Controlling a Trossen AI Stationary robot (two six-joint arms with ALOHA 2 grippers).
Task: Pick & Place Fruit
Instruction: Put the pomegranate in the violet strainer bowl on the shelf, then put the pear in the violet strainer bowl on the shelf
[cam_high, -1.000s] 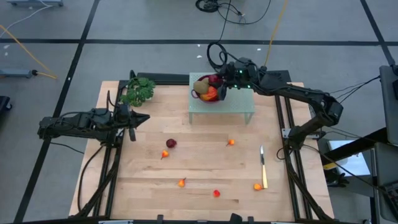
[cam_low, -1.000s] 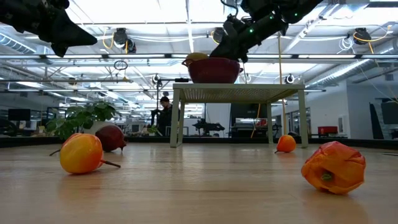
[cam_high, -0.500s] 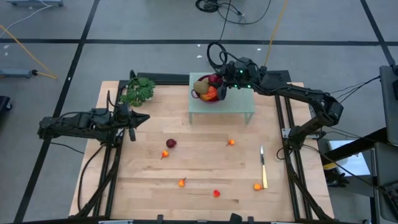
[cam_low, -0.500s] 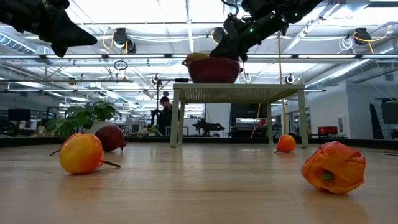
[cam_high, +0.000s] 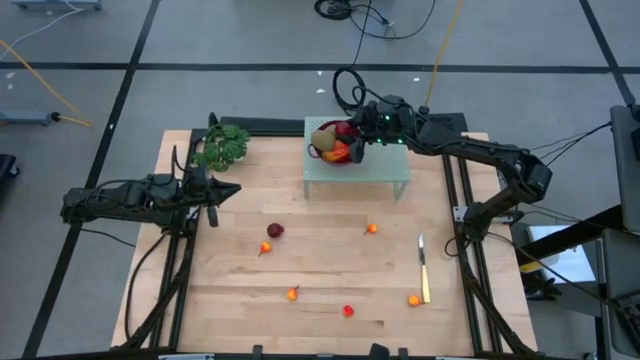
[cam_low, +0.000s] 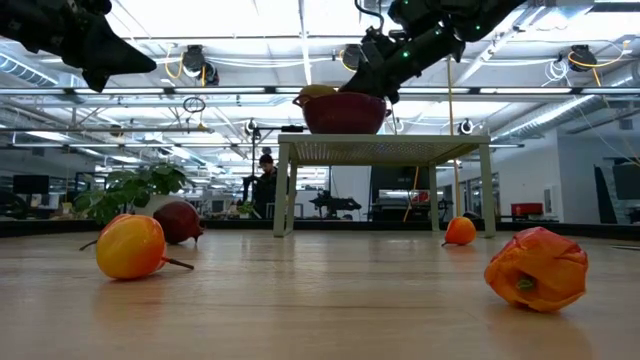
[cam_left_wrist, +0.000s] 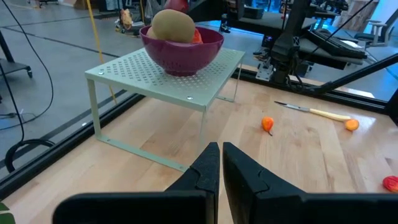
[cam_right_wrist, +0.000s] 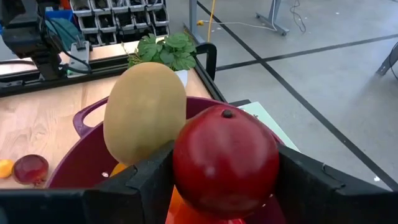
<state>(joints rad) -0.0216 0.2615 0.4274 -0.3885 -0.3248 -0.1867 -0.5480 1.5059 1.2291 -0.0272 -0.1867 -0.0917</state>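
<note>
No legible writing or brands. Right hand (cam_right_wrist: 217, 180) over purple bowl (cam_right_wrist: 84, 155) on green stand (cam_high: 380, 168), fingers flanking red apple (cam_right_wrist: 225, 160); grip or release: cannot tell. Tan fruit (cam_right_wrist: 144, 112) beside apple. Left hand (cam_left_wrist: 219, 163) clenched, empty, above desk (cam_high: 330, 280). Small fruits (cam_high: 275, 231) scattered on desk.

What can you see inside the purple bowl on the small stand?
The bowl holds a tan oval fruit, a red round fruit and something orange beneath; its bottom is covered.
</note>
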